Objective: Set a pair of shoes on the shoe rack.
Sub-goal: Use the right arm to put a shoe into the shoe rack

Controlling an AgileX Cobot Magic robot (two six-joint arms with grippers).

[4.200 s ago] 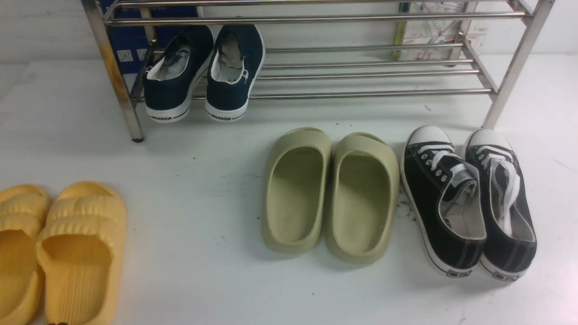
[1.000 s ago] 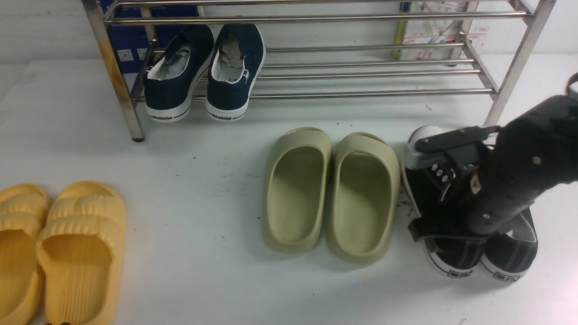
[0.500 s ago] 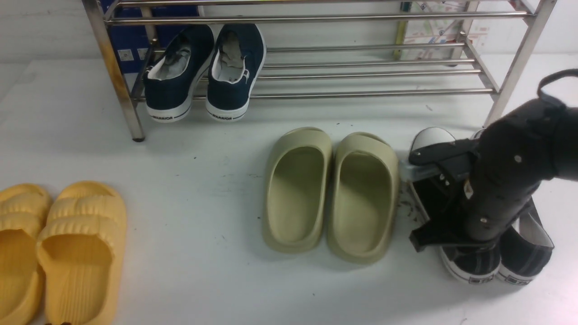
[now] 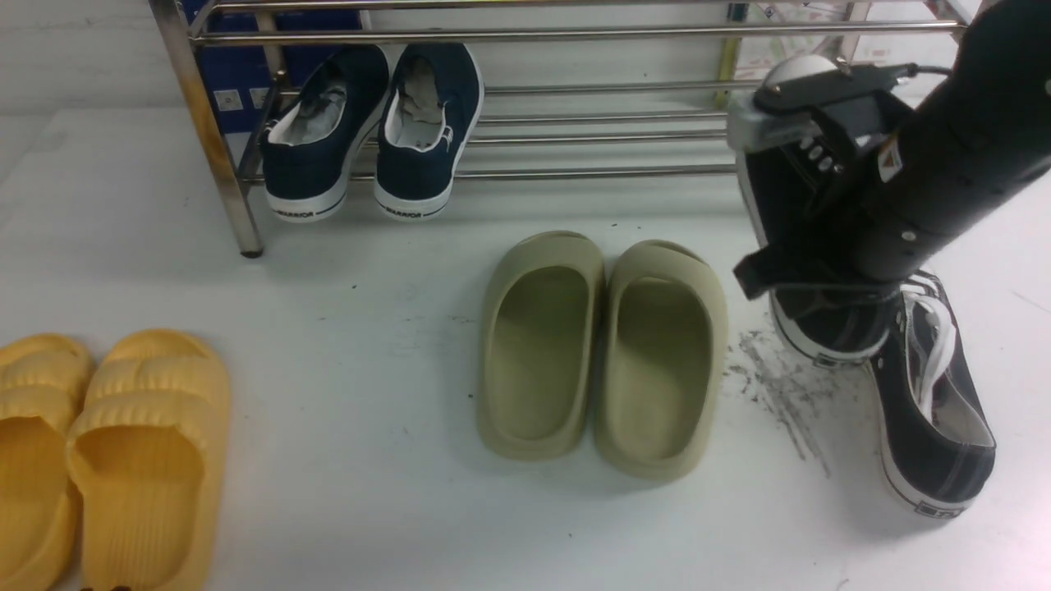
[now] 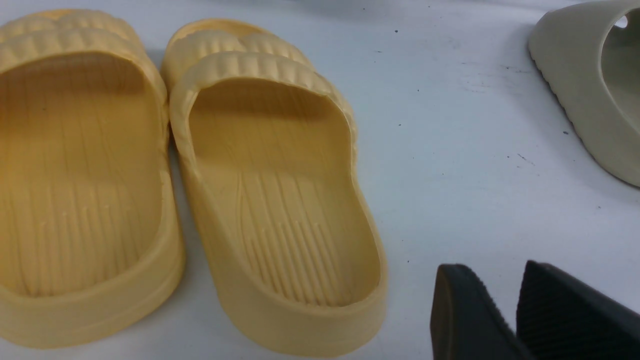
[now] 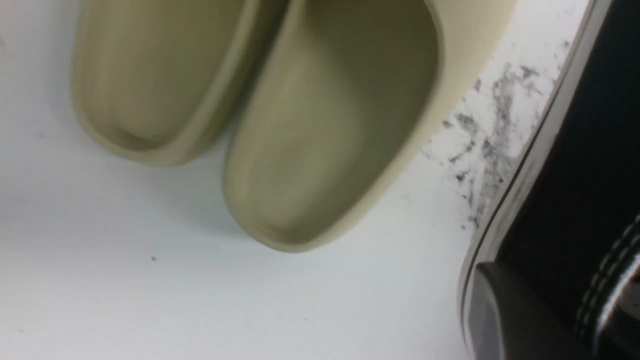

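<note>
Front view: the right tool (image 4: 821,193) is clamped on one black canvas sneaker (image 4: 825,328) and holds it off the counter (image 4: 369,328), white toe up against the steel shoe rack (image 4: 575,172); whether toe meets bar cannot be told. Its mate (image 4: 936,410) lies on the counter just beside, next to grey scuff marks (image 4: 780,386). The right wrist view adds one finger (image 6: 505,315) pressed on the canvas, olive slides (image 6: 280,125) beyond. Only the left wrist view shows the left tool (image 5: 492,274): fingers slightly apart, gripping nothing, near yellow slides (image 5: 270,200). Navy WARRIOR sneakers (image 4: 369,139) sit on the rack.
</note>
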